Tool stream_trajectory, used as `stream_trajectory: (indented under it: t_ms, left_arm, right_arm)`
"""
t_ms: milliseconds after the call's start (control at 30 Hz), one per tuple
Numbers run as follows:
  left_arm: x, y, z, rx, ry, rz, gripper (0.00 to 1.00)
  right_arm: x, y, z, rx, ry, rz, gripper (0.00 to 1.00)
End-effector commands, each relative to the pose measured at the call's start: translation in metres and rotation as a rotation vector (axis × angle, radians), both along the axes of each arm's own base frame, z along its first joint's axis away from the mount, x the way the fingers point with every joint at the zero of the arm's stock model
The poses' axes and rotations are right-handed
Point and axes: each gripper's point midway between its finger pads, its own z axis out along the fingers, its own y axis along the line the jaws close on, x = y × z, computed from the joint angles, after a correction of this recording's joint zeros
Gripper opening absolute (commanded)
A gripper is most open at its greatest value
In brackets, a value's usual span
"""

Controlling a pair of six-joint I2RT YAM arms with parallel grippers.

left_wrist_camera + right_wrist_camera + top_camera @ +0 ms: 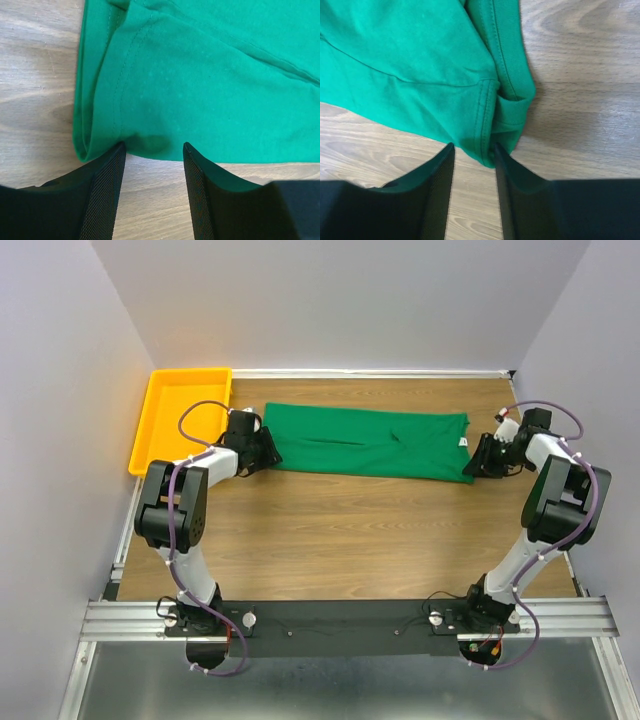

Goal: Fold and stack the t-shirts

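While both arms reach low over the wooden table (350,540), the green t-shirt (370,443) lies flat on it as a long folded band between the two hands. One end is directly ahead of the left gripper (154,146) and the other end directly ahead of the right gripper (475,146). The left gripper has its jaws about half apart. Bare wood shows between its fingers (107,190), and the near edge of the cloth, with a stitched hem folded double, lies just at the fingertips, so this hand has hold of nothing. The right gripper has its jaws apart too, but with a narrower gap. A hemmed corner of the shirt points down into the space between its fingertips. Whether the pads already touch this corner I cannot tell, because shadow covers that place, but the gap is much wider than the cloth and no grip is visible. A small white label (463,441) sits at the shirt end near the right gripper. A yellow tray (185,405) stands beyond the left gripper, toward its outer side, apart from the shirt.
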Motion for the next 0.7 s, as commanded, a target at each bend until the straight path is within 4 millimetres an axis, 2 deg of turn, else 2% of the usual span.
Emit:
stream_trajectory:
  t_ms: [0, 33, 100, 133, 200, 233, 433, 500, 533, 567, 633, 667]
  left_arm:
    - [-0.003, 0.002, -0.013, 0.029, 0.038, -0.004, 0.58]
    - [-0.005, 0.002, -0.014, 0.028, 0.041, -0.006, 0.58]
    - [-0.006, 0.003, -0.016, 0.028, 0.048, -0.006, 0.58]
    - [-0.007, 0.003, -0.018, 0.03, 0.055, -0.007, 0.57]
    - [-0.007, 0.004, -0.018, 0.028, 0.058, -0.006, 0.57]
    - [-0.008, 0.005, -0.021, 0.031, 0.07, -0.004, 0.57]
    - [-0.009, 0.006, -0.023, 0.032, 0.091, -0.01, 0.57]
    - [-0.009, 0.006, -0.023, 0.033, 0.093, -0.011, 0.57]
    - [-0.009, 0.008, -0.024, 0.035, 0.096, -0.007, 0.57]
    - [-0.009, 0.007, -0.023, 0.033, 0.093, -0.008, 0.57]
    - [-0.006, 0.006, -0.014, 0.026, 0.067, -0.02, 0.57]
    - [-0.006, 0.004, -0.008, 0.02, 0.051, -0.027, 0.57]
  right_arm:
    - [-0.005, -0.004, -0.015, -0.026, 0.031, 0.012, 0.4]
    - [-0.005, -0.004, -0.016, -0.026, 0.034, 0.016, 0.31]
    - [-0.006, -0.004, -0.017, -0.025, 0.035, 0.019, 0.22]
    - [-0.004, -0.005, -0.016, -0.035, 0.03, 0.021, 0.13]
    - [-0.003, -0.01, -0.013, -0.059, 0.022, 0.017, 0.08]
    - [-0.002, -0.016, -0.011, -0.093, 0.016, 0.014, 0.01]
    - [0.009, -0.046, 0.006, -0.252, -0.025, 0.007, 0.0]
    - [0.01, -0.049, 0.007, -0.273, -0.029, 0.011, 0.01]
    - [0.011, -0.051, 0.008, -0.283, -0.032, 0.018, 0.03]
    - [0.011, -0.051, 0.01, -0.287, -0.037, 0.023, 0.12]
    - [0.012, -0.05, 0.018, -0.292, -0.069, 0.046, 0.37]
    - [0.012, -0.048, 0.023, -0.292, -0.084, 0.055, 0.56]
